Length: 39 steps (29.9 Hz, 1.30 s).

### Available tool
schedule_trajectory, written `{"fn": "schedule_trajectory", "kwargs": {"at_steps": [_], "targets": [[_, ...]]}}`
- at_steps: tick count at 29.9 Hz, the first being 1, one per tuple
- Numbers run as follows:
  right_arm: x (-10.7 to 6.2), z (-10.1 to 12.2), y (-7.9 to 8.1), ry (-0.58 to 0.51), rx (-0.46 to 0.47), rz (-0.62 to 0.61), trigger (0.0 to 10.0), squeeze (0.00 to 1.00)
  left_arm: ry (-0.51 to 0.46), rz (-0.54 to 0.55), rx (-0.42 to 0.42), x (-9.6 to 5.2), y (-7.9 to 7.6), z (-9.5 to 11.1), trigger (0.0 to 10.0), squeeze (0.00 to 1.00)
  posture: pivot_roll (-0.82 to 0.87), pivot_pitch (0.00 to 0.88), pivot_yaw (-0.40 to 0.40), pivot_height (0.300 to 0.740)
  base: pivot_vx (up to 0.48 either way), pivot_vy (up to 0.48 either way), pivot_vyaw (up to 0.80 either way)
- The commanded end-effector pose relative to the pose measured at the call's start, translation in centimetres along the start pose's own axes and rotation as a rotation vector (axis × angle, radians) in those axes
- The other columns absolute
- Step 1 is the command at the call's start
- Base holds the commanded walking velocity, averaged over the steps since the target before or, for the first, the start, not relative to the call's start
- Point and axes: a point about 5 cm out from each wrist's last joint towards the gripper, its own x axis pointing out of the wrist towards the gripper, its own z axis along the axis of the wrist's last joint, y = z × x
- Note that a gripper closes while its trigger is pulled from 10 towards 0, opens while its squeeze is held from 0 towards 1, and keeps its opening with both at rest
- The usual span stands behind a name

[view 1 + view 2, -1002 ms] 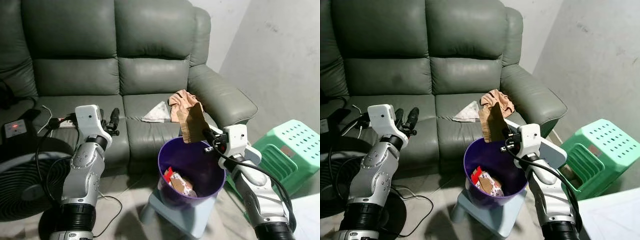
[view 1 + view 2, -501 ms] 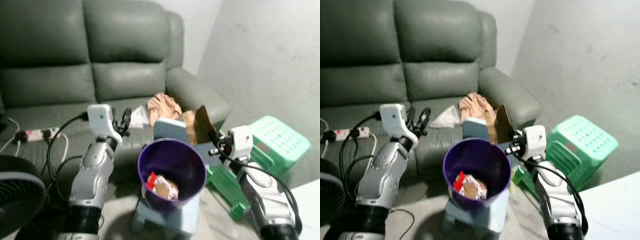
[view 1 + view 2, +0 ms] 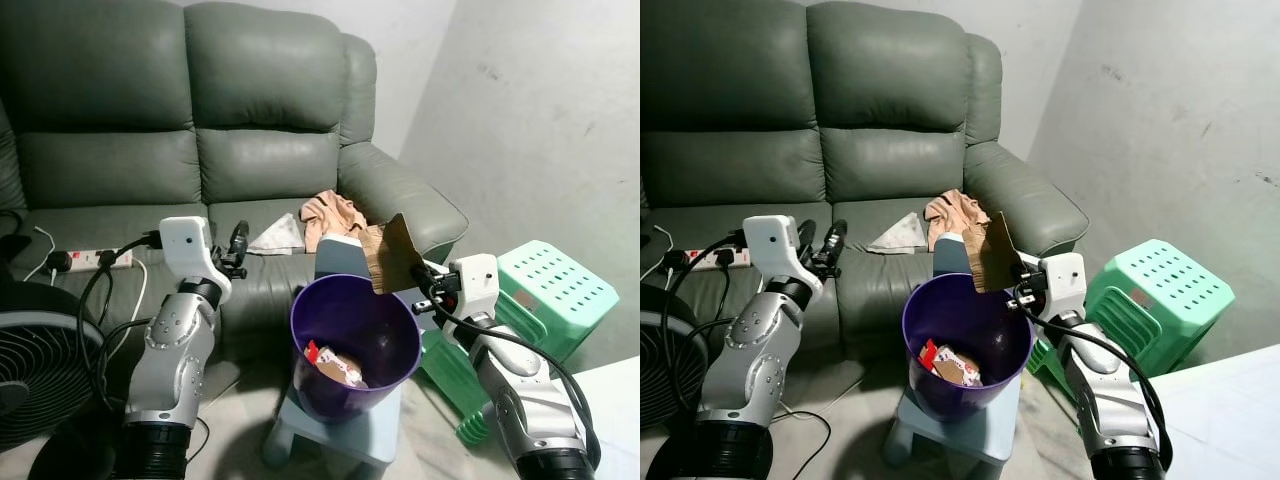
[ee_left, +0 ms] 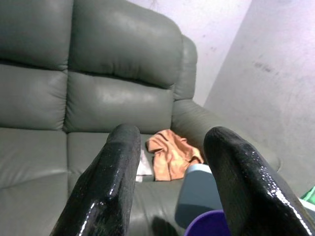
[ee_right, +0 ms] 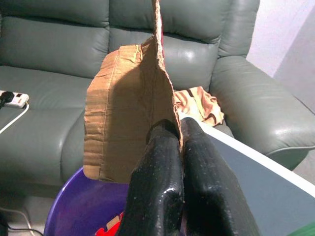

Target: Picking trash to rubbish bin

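- Torn brown corrugated cardboard piece (image 3: 390, 252): folded, ragged-edged, pinched upright between the right gripper (image 5: 170, 133)'s pressed-together black fingers, over the far rim of the bin.
- Round purple plastic rubbish bin (image 3: 312, 350) just below the jaws, wrappers already inside; drop not yet made, I judge.
- Left gripper (image 4: 170, 147): jaws spread, empty.
- Beyond: crumpled peach cloth (image 3: 328, 213) on grey leather sofa (image 3: 240, 130).

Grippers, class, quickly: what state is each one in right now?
Left gripper: open, holding nothing, raised in front of the sofa.
Right gripper: shut on the cardboard, above the bin.
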Motion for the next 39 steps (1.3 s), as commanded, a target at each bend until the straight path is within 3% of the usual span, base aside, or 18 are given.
{"fn": "schedule_trajectory", "kwargs": {"at_steps": [1,7,18,24,35,39], "targets": [[-0.2,0.3,-0.6,-0.001,-0.014,-0.01,10.0,0.0,-0.01,-0.027,0.011,0.1,-0.5,0.3,10.0,0.0,0.05,0.0,-0.151,0.74,0.0,0.0,0.0],[0.0,0.3,-0.9,0.026,-0.004,-0.014,10.0,0.0,0.021,-0.078,0.051,-0.5,-1.2,-0.4,10.0,0.0,0.04,0.0,-0.15,0.74,0.0,0.0,0.0],[1.8,-0.3,-1.4,0.121,-0.105,-0.021,10.0,0.0,0.046,-0.241,0.134,-2.4,-4.3,-1.5,10.0,0.0,0.05,0.0,-0.168,0.74,0.0,0.0,0.0],[3.1,-1.1,-1.2,0.193,-0.136,-0.004,10.0,0.0,0.059,-0.297,0.148,-3.8,-5.7,-1.8,10.0,0.0,0.06,0.061,-0.189,0.74,0.0,0.0,0.0],[4.7,-2.7,-0.7,0.291,-0.277,-0.015,10.0,0.0,0.074,-0.325,0.106,-6.1,-6.8,-1.7,10.0,0.0,0.08,0.151,-0.222,0.74,0.0,0.0,0.0],[4.7,-3.3,-0.8,0.314,-0.254,-0.035,10.0,0.0,0.075,-0.335,0.081,-6.7,-7.1,-1.5,10.0,0.0,0.08,0.174,-0.23,0.74,0.0,0.0,0.0]]}}
